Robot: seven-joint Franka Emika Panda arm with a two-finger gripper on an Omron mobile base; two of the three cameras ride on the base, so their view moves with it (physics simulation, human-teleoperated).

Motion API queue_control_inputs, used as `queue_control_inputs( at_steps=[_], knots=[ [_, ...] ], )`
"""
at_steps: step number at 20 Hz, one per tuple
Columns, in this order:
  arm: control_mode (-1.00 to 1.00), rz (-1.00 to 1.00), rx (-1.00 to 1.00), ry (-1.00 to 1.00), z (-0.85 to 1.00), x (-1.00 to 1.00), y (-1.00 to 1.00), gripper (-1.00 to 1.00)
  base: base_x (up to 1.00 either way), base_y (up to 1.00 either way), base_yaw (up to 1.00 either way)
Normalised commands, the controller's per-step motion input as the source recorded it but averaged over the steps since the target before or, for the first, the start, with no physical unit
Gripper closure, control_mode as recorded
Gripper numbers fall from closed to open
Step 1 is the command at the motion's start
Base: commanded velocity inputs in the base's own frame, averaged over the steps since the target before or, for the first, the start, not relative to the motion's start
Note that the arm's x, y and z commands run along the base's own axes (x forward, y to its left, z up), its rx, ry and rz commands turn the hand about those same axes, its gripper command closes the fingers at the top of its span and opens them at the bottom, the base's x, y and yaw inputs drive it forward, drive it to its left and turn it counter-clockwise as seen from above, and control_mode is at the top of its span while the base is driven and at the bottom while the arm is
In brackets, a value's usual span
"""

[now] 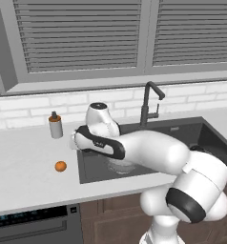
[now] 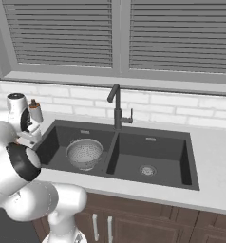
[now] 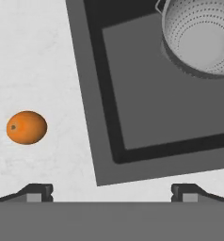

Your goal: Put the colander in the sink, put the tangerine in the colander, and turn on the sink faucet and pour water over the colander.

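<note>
The claw (image 3: 111, 190) stands wide open and empty, its two dark fingertips (image 3: 36, 192) far apart at the bottom of the hand view. It hangs above the left front corner of the sink (image 3: 132, 117), looking down over the seam where the dark basin meets the pale desk (image 3: 34, 56).

In the hand view the tangerine (image 3: 26, 127) lies on the desk out beyond the left fingertip, apart from the sink's rim and touching nothing else. The colander (image 3: 201, 37) sits on the floor of the basin, well off toward the upper right of the claw, cut by the picture's edge; its dotted inner wall is plain to see there.

The left base view shows the tangerine (image 1: 61, 166) alone on the desk (image 1: 25, 157), left of the sink (image 1: 182, 131), with a small grey bottle (image 1: 55, 125) standing farther back by the tiled wall. There the arm covers most of the left basin, so only a sliver of the colander (image 1: 119, 167) peeps out under it. The faucet (image 1: 150, 102) rises behind the sink.

The right base view gives what that one hides: the colander (image 2: 84, 153) upright in the left basin of the sink (image 2: 148, 163), the right basin with its round drain (image 2: 147, 170), and the faucet (image 2: 117, 110) at the divider between the basins. The bottle (image 2: 35, 110) shows at the far left beside the arm.
</note>
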Motion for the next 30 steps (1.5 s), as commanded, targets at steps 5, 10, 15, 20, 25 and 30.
queue_control_inputs(
  at_steps=[5, 10, 15, 20, 25, 30],
  knots=[
    [-1.0, 0.0, 0.09, 0.01, 0.0, 0.17, 0.57, -1.0, 0.0, 0.0, 0.0],
    [-1.0, 0.0, 0.0, 0.02, -0.01, 0.12, 0.63, -1.0, 0.0, 0.0, 0.0],
    [-1.0, -0.04, -0.01, 0.0, -0.1, 0.09, 0.52, -1.0, 0.0, 0.0, 0.0],
    [-1.0, -0.03, 0.0, 0.0, -0.19, 0.04, 0.28, -1.0, 0.0, 0.0, 0.0],
    [-1.0, -0.04, 0.0, 0.0, -0.35, 0.12, 0.14, -1.0, 0.0, 0.0, 0.0],
    [-1.0, -0.05, -0.03, 0.0, -0.27, 0.27, 0.01, -1.0, 0.0, 0.0, 0.0]
  ],
)
